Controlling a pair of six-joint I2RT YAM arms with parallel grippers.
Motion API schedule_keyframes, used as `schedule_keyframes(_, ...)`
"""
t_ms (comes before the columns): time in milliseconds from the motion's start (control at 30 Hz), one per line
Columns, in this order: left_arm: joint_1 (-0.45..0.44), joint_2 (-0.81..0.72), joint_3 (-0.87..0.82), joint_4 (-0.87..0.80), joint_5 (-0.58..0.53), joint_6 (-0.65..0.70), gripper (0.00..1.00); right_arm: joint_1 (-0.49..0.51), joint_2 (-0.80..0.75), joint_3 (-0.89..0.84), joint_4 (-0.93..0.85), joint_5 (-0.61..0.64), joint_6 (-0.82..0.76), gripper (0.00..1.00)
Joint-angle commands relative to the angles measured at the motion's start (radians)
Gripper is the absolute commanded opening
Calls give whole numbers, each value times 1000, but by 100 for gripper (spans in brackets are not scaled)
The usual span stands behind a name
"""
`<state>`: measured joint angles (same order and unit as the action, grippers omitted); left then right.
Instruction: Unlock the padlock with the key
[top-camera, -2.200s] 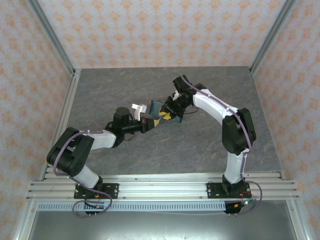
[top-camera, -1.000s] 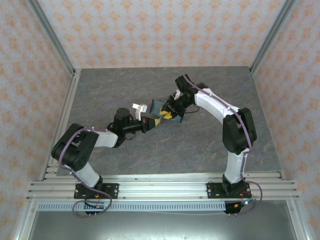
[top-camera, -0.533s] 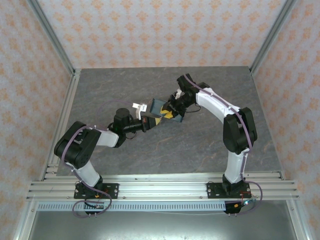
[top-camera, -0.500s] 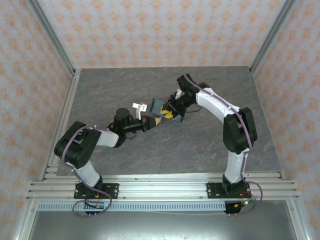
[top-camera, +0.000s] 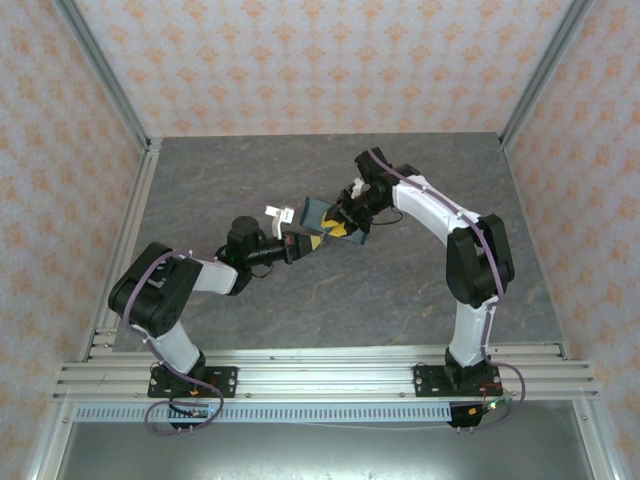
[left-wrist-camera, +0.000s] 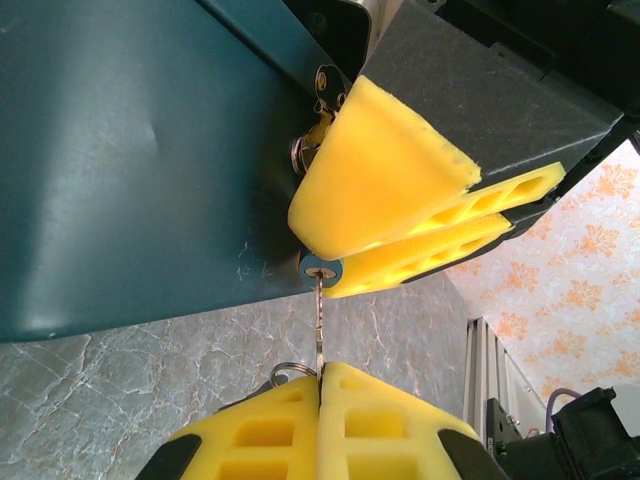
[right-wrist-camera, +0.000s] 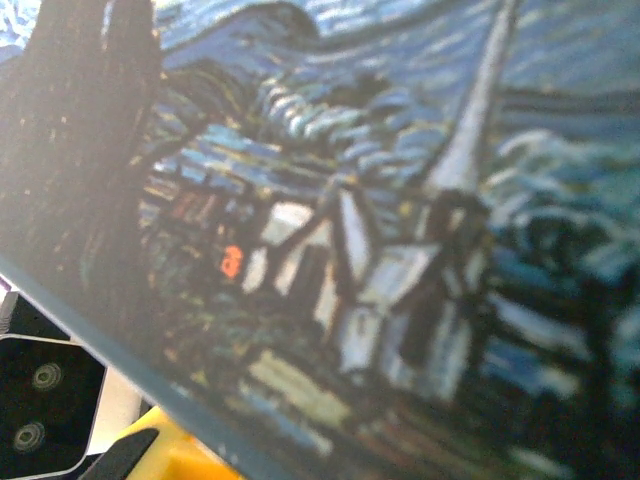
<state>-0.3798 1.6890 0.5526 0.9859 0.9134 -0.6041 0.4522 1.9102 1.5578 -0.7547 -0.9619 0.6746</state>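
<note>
Yellow foam pads of the left gripper (left-wrist-camera: 320, 378) are pressed together on a thin silver key (left-wrist-camera: 319, 320), its tip in the tiny teal-blue padlock (left-wrist-camera: 322, 269) — this sits nipped in the right gripper (left-wrist-camera: 318, 252), against a dark-blue painted tin box (left-wrist-camera: 130, 150). Both arms bend inward over the grey table (top-camera: 400, 290), wrists meeting mid-table
</note>
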Motion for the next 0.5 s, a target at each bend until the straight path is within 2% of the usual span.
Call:
schedule_keyframes(0, 9, 9, 10, 71, 18, -8, 0, -3, 7, -5, -20, -49, -34, 0)
schedule_keyframes(467, 15, 44, 19, 98, 17, -26, 0, -14, 7, -14, -29, -67, -50, 0)
